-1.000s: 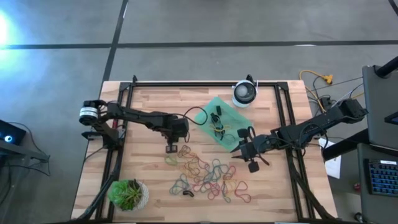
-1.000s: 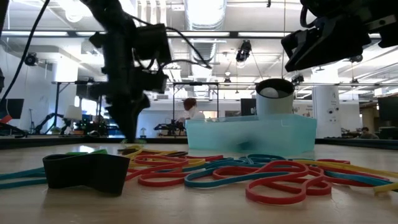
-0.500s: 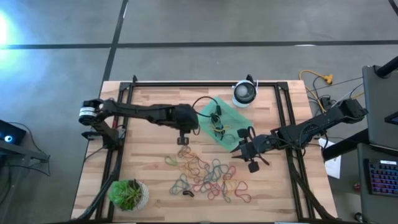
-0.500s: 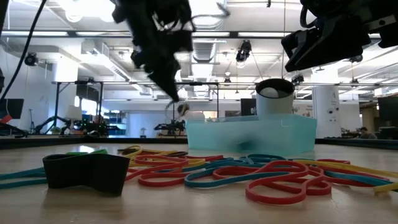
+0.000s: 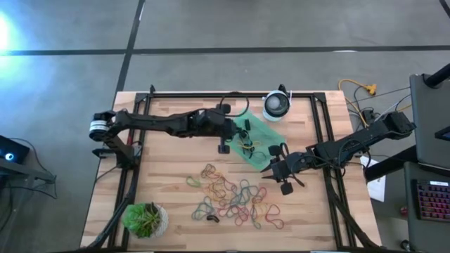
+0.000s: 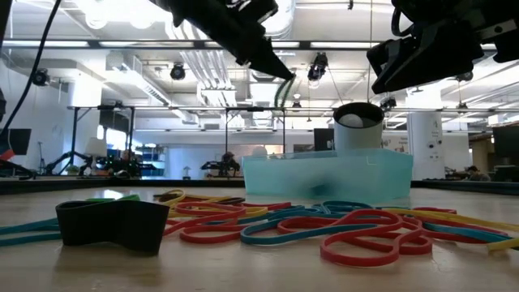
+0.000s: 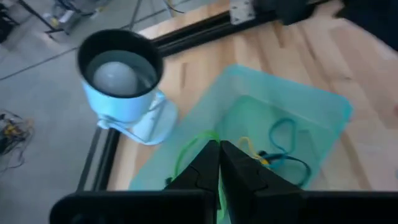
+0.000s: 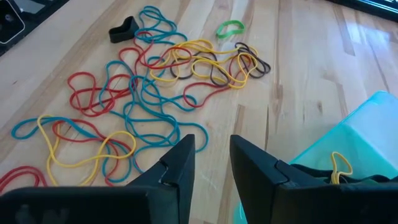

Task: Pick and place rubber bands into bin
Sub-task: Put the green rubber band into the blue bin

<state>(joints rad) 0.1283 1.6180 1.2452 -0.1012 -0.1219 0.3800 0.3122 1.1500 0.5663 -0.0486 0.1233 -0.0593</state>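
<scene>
My left gripper (image 5: 239,132) is above the mint-green bin (image 5: 256,137) and shut on a green rubber band (image 7: 186,148). In the low view the band (image 6: 281,92) hangs from its tips (image 6: 288,77). The bin holds a few bands (image 7: 283,152). The pile of coloured rubber bands (image 5: 235,197) lies on the table nearer the front edge. My right gripper (image 5: 273,167) is open and empty, just right of the bin's near corner and above the table. Its wrist view shows the pile (image 8: 143,81) and the bin's corner (image 8: 367,130). My left gripper pinches the green rubber band between its two shut fingertips (image 7: 208,155), and a thin loop of it (image 7: 186,148) shows beside them. The fingers slant down toward the table's right. The band hangs slack below the tips, clear of the table, above the bin.
A round white-and-black device (image 5: 276,105) stands just behind the bin. A green potted plant (image 5: 145,219) stands at the near left corner. A wide black band (image 6: 113,223) lies at the near edge of the pile. A black frame (image 5: 140,140) runs along the table's sides.
My left gripper has risen from the far left edge of the pile and swung toward the table's far right, to above the bin. It has stayed shut, and the green band has been lifted clear of the table.
</scene>
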